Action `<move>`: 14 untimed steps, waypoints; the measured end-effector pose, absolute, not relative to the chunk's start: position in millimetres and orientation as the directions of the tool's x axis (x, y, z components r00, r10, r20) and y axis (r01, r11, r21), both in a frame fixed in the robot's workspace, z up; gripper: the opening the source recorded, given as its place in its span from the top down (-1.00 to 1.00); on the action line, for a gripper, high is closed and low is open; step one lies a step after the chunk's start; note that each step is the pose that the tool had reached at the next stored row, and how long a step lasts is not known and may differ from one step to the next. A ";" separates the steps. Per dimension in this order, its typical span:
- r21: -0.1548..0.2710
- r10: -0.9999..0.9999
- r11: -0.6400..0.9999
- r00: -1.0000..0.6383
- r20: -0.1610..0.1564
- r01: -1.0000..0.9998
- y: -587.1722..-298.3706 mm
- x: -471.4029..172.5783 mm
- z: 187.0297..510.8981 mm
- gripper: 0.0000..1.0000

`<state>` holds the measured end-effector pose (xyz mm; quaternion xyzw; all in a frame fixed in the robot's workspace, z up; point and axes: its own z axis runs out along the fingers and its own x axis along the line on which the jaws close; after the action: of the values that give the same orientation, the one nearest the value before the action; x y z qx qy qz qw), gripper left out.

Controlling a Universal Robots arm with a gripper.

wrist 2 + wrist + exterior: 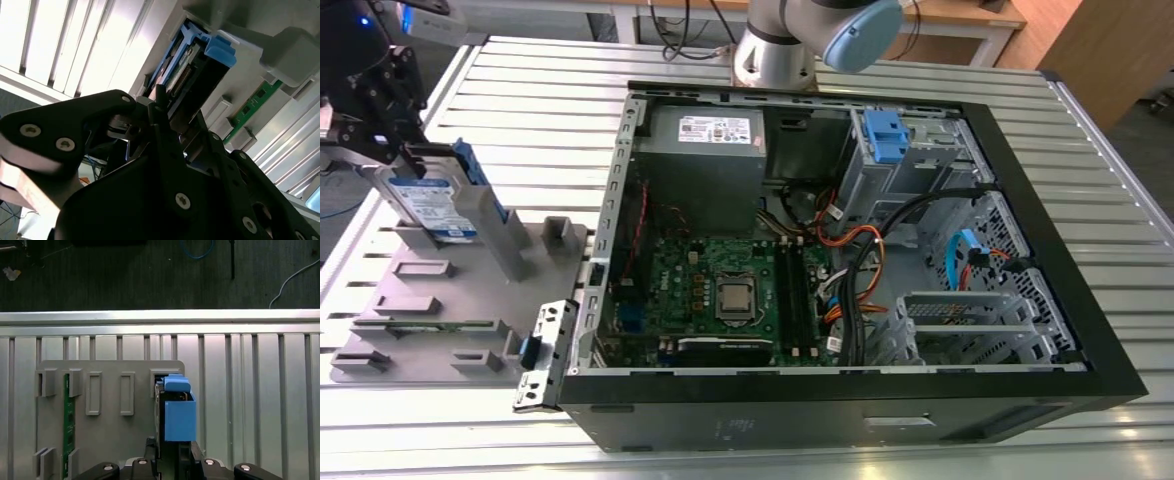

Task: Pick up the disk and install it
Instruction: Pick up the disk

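Gripper [403, 150] is observed at the exterior view's left, above the grey fixture plate [440, 310] that lies on the slatted metal table [547, 100]. Its black fingers [152, 456] are seen closed on the upper end of the disk [434, 205], one on each face. The disk is held on edge, slightly tilted, label side toward the exterior camera, with its blue bracket [467, 165] along the far edge. Its lower end is located just beside an upright grey post of the plate [500, 235]; whether it is seated in a slot or clear of it cannot be determined.

In the first wrist view the disk [179, 420] is recorded edge-on, projecting from the gripper [172, 454] over the plate [105, 440], with a green circuit strip [66, 425] standing in a slot well apart from it. In the second wrist view the disk [200, 70] is noted between the fingers of the gripper [167, 107].

The open computer case [1067, 300] is found lying on the table at the exterior view's right of the plate. Inside it, a grey power-supply box [707, 150], a motherboard [720, 290] and a metal cage with a blue clip [887, 135] are noted. The disk is well apart from the cage.
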<state>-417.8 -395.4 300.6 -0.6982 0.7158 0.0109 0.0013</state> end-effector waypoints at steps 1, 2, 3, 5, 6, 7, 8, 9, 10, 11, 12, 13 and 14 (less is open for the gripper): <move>0.014 -1.000 0.015 -0.016 -0.017 -1.000 -395.4 -417.8 300.6 0.30; 0.014 -1.000 0.006 -0.007 -0.017 -1.000 -395.4 -417.8 300.5 0.30; 0.014 -1.000 -0.001 0.000 -0.017 -1.000 -395.4 -417.9 300.5 0.30; 0.014 -1.000 -0.003 0.003 -0.017 -1.000 -395.4 -417.8 300.5 0.30; 0.014 -1.000 -0.007 0.006 -0.017 -1.000 -395.4 -417.8 300.5 0.30; 0.014 -1.000 -0.010 0.010 -0.017 -1.000 -395.4 -417.9 300.5 0.30; 0.014 -1.000 -0.010 0.010 -0.017 -1.000 -395.4 -417.8 300.5 0.30; 0.014 -1.000 -0.011 0.010 -0.017 -1.000 -395.4 -417.8 300.5 0.30; 0.014 -1.000 -0.011 0.011 -0.017 -1.000 -395.4 -417.8 300.5 0.30; 0.014 -1.000 -0.011 0.011 -0.017 -1.000 -395.4 -417.8 300.4 0.30; 0.014 -1.000 -0.012 0.011 -0.017 -1.000 -395.4 -417.8 300.5 0.30; 0.014 -1.000 -0.012 0.012 -0.017 -1.000 -395.4 -417.8 300.5 0.30; 0.014 -1.000 -0.012 0.012 -0.017 -1.000 -395.4 -417.8 300.5 0.30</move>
<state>-417.8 -395.4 300.5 -0.7114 0.7028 0.0109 0.0012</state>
